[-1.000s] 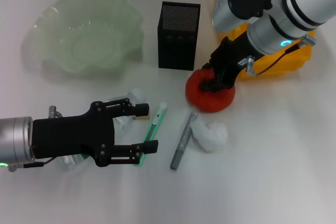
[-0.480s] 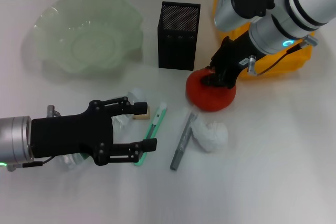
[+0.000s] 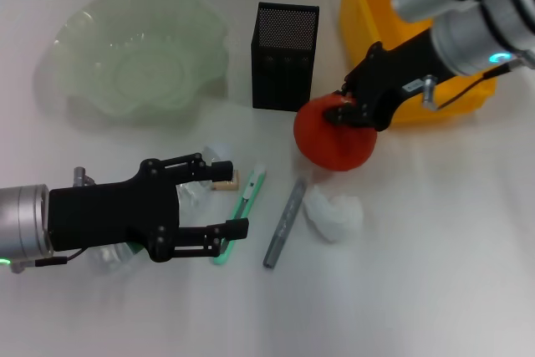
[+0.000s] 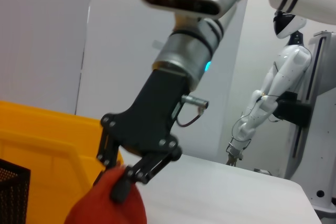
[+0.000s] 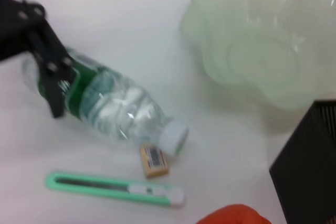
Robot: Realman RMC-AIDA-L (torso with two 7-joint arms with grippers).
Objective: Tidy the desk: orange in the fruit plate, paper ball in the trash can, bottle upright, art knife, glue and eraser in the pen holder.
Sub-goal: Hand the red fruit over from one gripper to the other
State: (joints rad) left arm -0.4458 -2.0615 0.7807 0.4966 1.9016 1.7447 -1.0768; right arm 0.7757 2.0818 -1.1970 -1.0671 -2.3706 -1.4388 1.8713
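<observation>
My right gripper [image 3: 349, 113] is shut on the top of the orange [image 3: 333, 141] and holds it just above the table, in front of the black mesh pen holder [image 3: 284, 56]. The left wrist view shows the same right gripper [image 4: 113, 179] on the orange [image 4: 107, 208]. My left gripper [image 3: 236, 200] stands open over the lying bottle [image 5: 110, 103], mostly hidden in the head view. The small eraser [image 3: 226, 180], the green art knife [image 3: 247, 198], the grey glue stick [image 3: 283, 223] and the white paper ball [image 3: 334, 211] lie on the table. The green glass fruit plate [image 3: 138, 48] sits far left.
The yellow trash can [image 3: 368, 14] stands at the back right, right behind my right arm. The pen holder stands between the fruit plate and the trash can. Bare white table stretches along the front and right.
My right gripper has lifted the orange off the table. The left gripper has hardly moved.
</observation>
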